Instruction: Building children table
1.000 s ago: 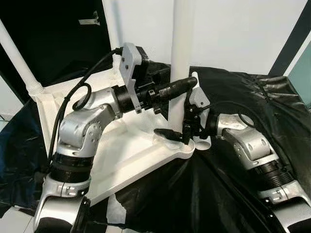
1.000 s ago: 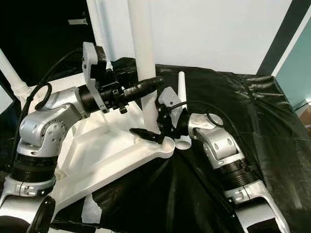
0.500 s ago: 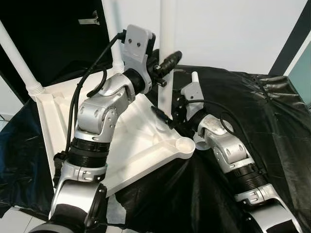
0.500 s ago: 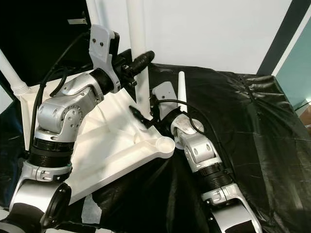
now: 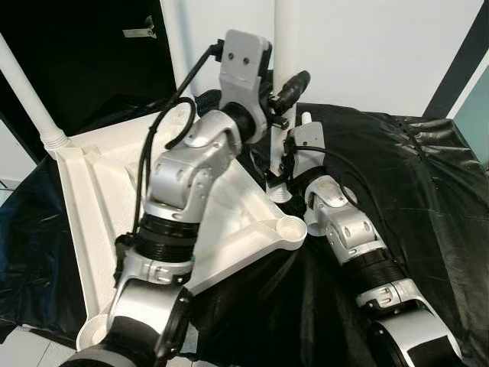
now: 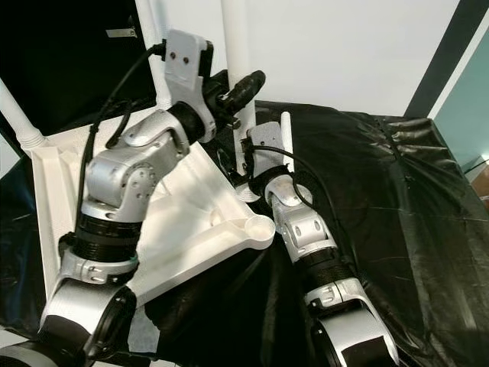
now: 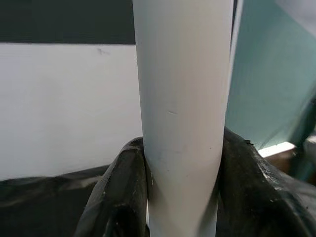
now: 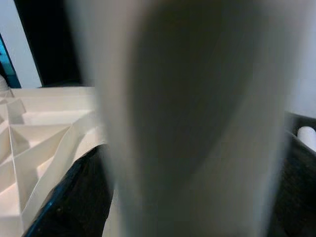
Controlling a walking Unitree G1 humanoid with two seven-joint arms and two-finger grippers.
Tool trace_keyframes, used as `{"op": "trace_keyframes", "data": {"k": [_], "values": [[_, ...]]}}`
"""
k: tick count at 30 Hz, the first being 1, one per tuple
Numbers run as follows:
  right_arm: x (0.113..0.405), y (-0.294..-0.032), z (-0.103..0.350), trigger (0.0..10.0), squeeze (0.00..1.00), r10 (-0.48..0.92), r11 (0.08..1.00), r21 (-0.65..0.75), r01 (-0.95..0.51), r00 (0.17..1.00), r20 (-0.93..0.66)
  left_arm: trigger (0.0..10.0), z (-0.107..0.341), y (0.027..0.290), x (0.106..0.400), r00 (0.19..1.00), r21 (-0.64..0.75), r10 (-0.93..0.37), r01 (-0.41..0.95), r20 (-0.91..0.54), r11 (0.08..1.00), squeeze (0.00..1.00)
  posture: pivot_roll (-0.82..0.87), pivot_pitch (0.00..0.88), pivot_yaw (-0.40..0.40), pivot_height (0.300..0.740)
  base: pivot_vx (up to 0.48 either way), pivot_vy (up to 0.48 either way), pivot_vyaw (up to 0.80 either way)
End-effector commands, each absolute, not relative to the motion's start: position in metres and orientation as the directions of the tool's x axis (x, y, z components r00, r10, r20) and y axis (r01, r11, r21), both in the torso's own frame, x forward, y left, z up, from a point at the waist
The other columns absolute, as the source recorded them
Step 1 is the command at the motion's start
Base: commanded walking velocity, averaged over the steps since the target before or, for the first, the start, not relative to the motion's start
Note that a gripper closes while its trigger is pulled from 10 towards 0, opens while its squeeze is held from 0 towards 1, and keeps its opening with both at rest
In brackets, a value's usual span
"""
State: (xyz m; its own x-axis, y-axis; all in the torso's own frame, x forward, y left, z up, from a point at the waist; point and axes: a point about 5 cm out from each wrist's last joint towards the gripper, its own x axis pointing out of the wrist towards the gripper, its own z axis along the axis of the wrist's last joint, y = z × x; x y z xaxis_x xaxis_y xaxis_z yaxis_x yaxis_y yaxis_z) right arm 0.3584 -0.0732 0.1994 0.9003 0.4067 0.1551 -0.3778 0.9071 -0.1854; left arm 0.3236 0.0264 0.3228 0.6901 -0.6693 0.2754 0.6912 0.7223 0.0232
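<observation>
A white table top (image 5: 99,191) lies upside down on a black cloth. I hold one white leg (image 5: 285,38) upright over its far side. My left gripper (image 5: 284,86) is shut on this leg high up; in the left wrist view both black fingers (image 7: 123,187) hug the leg (image 7: 180,74). My right gripper (image 5: 276,182) is shut on the same leg near its lower end, partly hidden behind the left arm. The leg (image 8: 192,113) looms blurred and very close in the right wrist view. The near corner socket (image 5: 291,226) is empty.
Two more white legs stand at the table top's left corner (image 5: 30,92) and back corner (image 5: 174,38). A loose white leg (image 5: 306,119) shows behind my right wrist. Black cloth (image 5: 428,183) covers the surface to the right. A white wall is behind.
Both arms have carried the leg away from the near corner socket toward the back of the table top. The left arm has risen and swung inward; the right arm has stretched forward.
</observation>
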Motion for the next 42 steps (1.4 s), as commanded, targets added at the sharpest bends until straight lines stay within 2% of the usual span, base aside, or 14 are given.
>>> {"op": "trace_keyframes", "data": {"k": [1,3,4,6,9,10,21,22,23,24,25,28,29,42], "values": [[0.361,-0.073,0.204,10.0,0.0,0.399,0.911,-0.189,-0.368,0.901,0.17,10.0,0.328,0.023,0.322,0.682,0.028,-0.674,0.697,0.284,0.717,0.0,0.0,0.0,-0.013,0.74,0.0,0.0,0.0],[0.361,-0.071,0.203,10.0,0.0,0.402,0.91,-0.187,-0.371,0.899,0.171,10.0,0.329,0.022,0.322,0.68,0.03,-0.675,0.698,0.287,0.715,0.0,0.0,0.0,-0.014,0.74,0.0,0.0,0.0],[0.361,-0.069,0.203,6.3,0.0,0.41,0.906,-0.186,-0.38,0.896,0.169,10.0,0.329,0.02,0.321,0.676,0.031,-0.678,0.701,0.288,0.712,0.0,0.0,0.0,-0.015,0.74,0.0,0.0,0.0],[0.361,-0.068,0.202,3.4,0.0,0.414,0.905,-0.185,-0.383,0.895,0.168,10.0,0.33,0.019,0.32,0.675,0.032,-0.679,0.702,0.288,0.711,0.0,0.0,0.0,-0.014,0.74,0.0,0.0,0.0],[0.362,-0.067,0.202,2.3,0.0,0.413,0.905,-0.184,-0.382,0.895,0.169,10.0,0.33,0.018,0.32,0.675,0.031,-0.68,0.703,0.287,0.711,0.0,0.0,0.0,-0.014,0.74,0.0,0.0,0.0],[0.362,-0.067,0.202,0.0,0.0,0.41,0.907,-0.185,-0.38,0.896,0.172,10.0,0.33,0.018,0.319,0.675,0.03,-0.68,0.703,0.286,0.71,0.0,0.0,0.0,-0.013,0.74,0.0,0.0,0.0],[0.365,-0.074,0.203,0.0,0.0,0.379,0.919,-0.195,-0.343,0.905,0.193,10.0,0.327,0.012,0.317,0.649,0.075,-0.711,0.722,0.272,0.688,0.0,-0.01,0.0,0.008,0.74,0.0,0.0,0.0],[0.366,-0.075,0.203,0.0,0.0,0.37,0.923,-0.19,-0.336,0.908,0.194,10.0,0.325,0.011,0.315,0.633,0.084,-0.727,0.736,0.266,0.671,0.31,-0.02,0.0,0.015,0.74,0.0,0.0,0.0],[0.366,-0.075,0.203,0.0,0.0,0.37,0.923,-0.19,-0.336,0.908,0.194,10.0,0.325,0.011,0.315,0.633,0.084,-0.727,0.736,0.266,0.671,0.31,-0.02,0.0,0.015,0.74,0.0,0.0,0.0],[0.366,-0.075,0.203,3.0,0.0,0.362,0.927,-0.184,-0.328,0.912,0.194,10.0,0.323,0.012,0.315,0.628,0.067,-0.731,0.744,0.269,0.664,1.0,-0.02,0.0,0.021,0.74,0.0,0.0,0.0],[0.366,-0.076,0.202,10.0,0.0,0.354,0.93,-0.177,-0.323,0.916,0.191,10.0,0.321,0.012,0.314,0.621,0.066,-0.737,0.751,0.267,0.657,1.0,-0.02,0.0,0.024,0.74,0.0,0.0,0.0],[0.366,-0.077,0.201,10.0,0.0,0.344,0.934,-0.172,-0.314,0.92,0.187,10.0,0.32,0.014,0.314,0.628,0.098,-0.727,0.734,0.278,0.672,0.89,-0.02,0.0,0.028,0.74,0.0,0.0,0.0],[0.366,-0.078,0.2,10.0,0.0,0.339,0.936,-0.166,-0.31,0.923,0.185,10.0,0.319,0.015,0.314,0.635,0.115,-0.719,0.722,0.281,0.683,0.0,-0.02,0.0,0.029,0.74,0.0,0.0,0.0],[0.367,-0.086,0.191,10.0,0.0,0.32,0.948,-0.049,-0.316,0.937,0.142,10.0,0.301,0.031,0.311,0.673,0.118,-0.674,0.675,0.306,0.728,0.0,-0.02,0.0,0.031,0.74,0.0,0.0,0.0]]}}
